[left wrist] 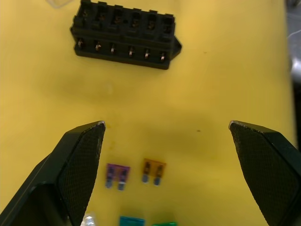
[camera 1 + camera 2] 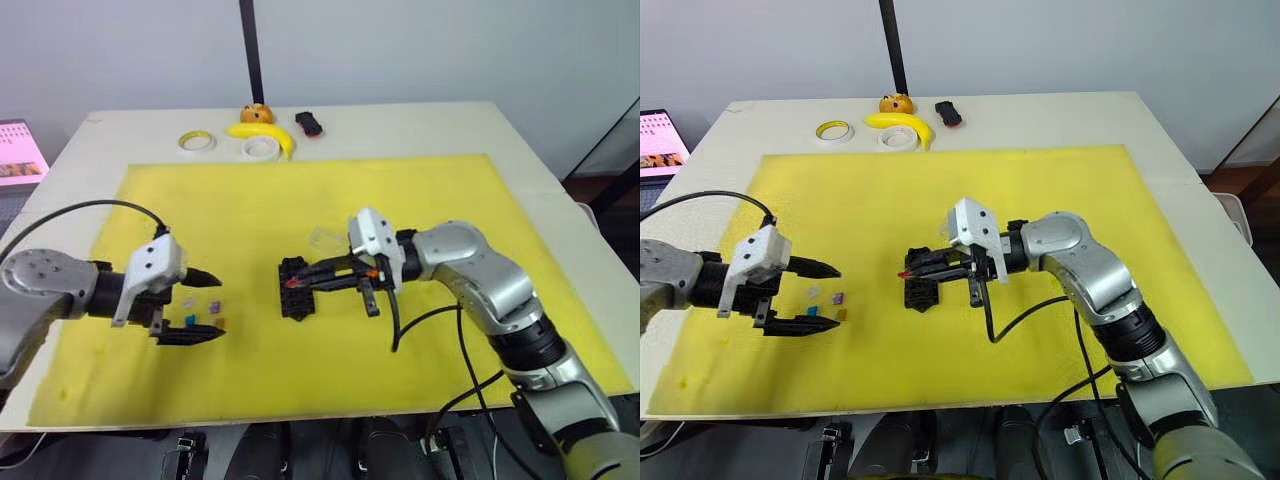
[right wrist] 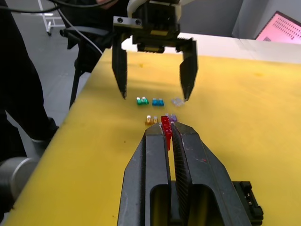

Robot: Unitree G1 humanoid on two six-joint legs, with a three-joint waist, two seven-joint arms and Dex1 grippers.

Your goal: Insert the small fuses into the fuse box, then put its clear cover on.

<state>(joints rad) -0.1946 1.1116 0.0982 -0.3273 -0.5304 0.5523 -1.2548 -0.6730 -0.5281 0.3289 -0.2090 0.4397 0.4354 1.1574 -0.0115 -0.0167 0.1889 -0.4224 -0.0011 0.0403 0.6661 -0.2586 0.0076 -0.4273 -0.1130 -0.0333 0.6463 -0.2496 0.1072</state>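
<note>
The right gripper [image 3: 168, 134] is clamped on the red fuse [image 3: 165, 126], which sticks out past its fingertips, and it hangs over the fuse box [image 2: 296, 288], reaching across it from the robot's right. The fuse box lies on the yellow mat [image 2: 300, 200] with both rows of slots facing up; every slot that shows in the left wrist view is empty. The clear cover [image 2: 324, 238] lies just beyond the fuse box, on its far right side, apart from it.

To the robot's left of the fuse box, the left gripper [image 2: 206, 305] holds its fingers wide apart with nothing between them, poised over the loose fuses. The purple fuse [image 1: 116, 173] and the yellow fuse [image 1: 154, 171] are the nearest of these to the fuse box; the blue-teal fuse [image 1: 131, 221] and green fuse [image 1: 164, 224] lie farther from it, and the grey fuse [image 3: 177, 101] sits beside the blue-teal one.
</note>
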